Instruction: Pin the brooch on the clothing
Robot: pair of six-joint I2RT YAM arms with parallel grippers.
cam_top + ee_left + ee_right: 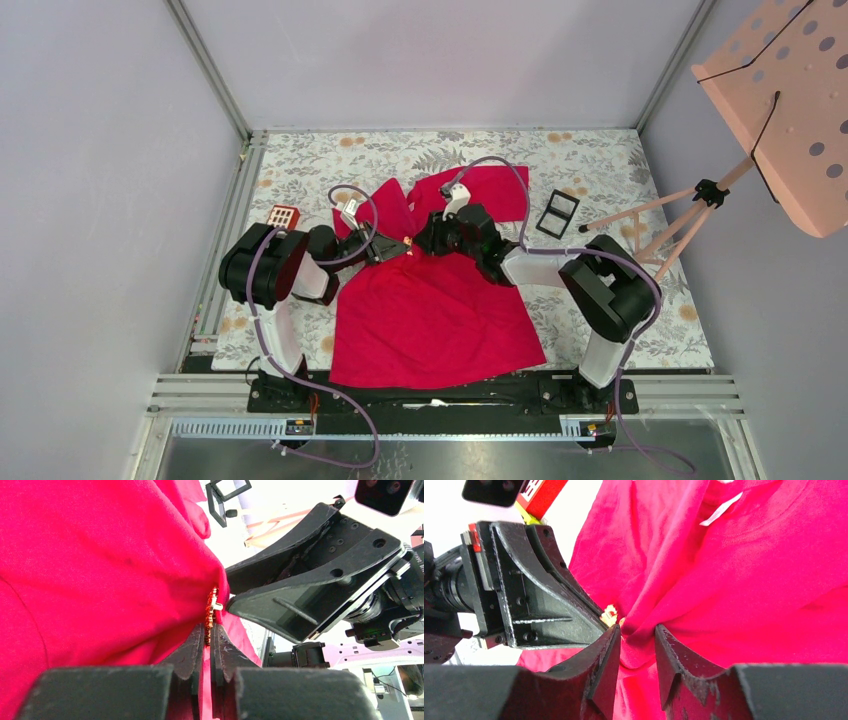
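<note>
Pale grey walls (440, 60) enclose a floral-clothed table (600, 160); a pink perforated music stand (790, 110) stands at right

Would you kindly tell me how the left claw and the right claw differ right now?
The left claw is almost shut, pinching the tiny brooch at its tips; the right claw stands wider, around a bunched fold of the red T-shirt. The left claw reaches in from the left, the right claw from the right. Both are black and meet tip to tip.
</note>
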